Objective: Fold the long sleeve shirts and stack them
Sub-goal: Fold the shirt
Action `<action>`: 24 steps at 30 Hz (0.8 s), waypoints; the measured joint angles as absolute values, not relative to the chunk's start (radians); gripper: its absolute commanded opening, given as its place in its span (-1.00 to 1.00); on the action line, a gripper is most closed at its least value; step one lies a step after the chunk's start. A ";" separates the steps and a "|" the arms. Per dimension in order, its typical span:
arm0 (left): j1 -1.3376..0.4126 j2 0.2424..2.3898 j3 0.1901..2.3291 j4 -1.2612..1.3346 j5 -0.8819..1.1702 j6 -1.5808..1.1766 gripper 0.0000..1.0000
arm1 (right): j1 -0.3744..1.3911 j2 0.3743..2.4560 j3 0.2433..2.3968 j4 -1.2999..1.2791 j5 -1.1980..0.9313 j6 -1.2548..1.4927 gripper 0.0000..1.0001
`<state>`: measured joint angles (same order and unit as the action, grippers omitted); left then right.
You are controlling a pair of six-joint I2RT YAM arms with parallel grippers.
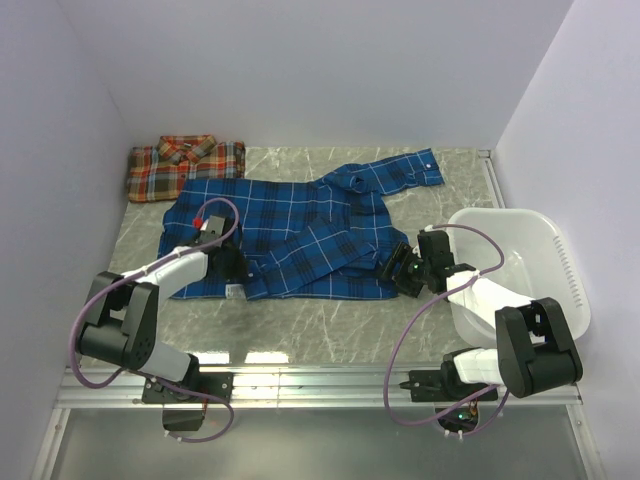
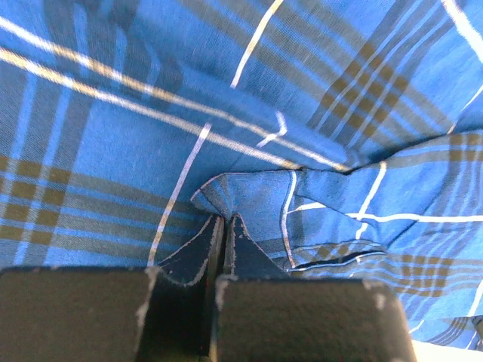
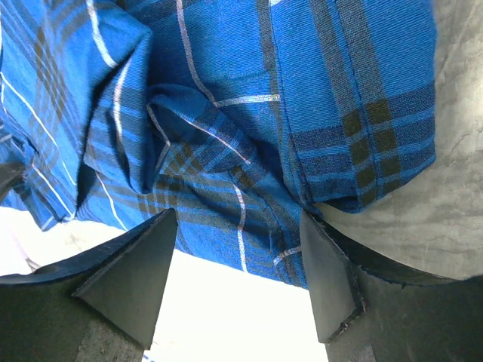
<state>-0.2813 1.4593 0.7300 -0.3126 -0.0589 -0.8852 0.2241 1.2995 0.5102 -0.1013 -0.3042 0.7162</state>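
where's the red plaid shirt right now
In the top view the red-orange shirt lies folded at the far left corner of the table, just behind the far-left edge of the spread blue shirt.

You had the left gripper (image 2: 223, 226) clamped tight on a fold of the blue shirt (image 1: 300, 215), with the arm stretched low and forward. The right gripper (image 3: 238, 219) had its jaws spread wide and its wrist angled down.

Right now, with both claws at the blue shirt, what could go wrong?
The left gripper is shut on just a small pinch of the blue shirt, so the cloth might slip out when lifted. The right gripper is open over bunched folds at the hem; it may grab several layers or miss the edge.
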 measured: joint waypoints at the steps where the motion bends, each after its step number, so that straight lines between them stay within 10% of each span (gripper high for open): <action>1: -0.281 1.459 0.739 -0.320 -0.067 -0.880 -0.99 | 0.224 1.299 0.510 -0.101 -0.304 0.716 0.47; 24: -0.281 1.417 0.972 -0.657 -0.476 -0.724 -0.99 | 0.224 1.308 0.529 -0.139 -0.300 0.698 0.47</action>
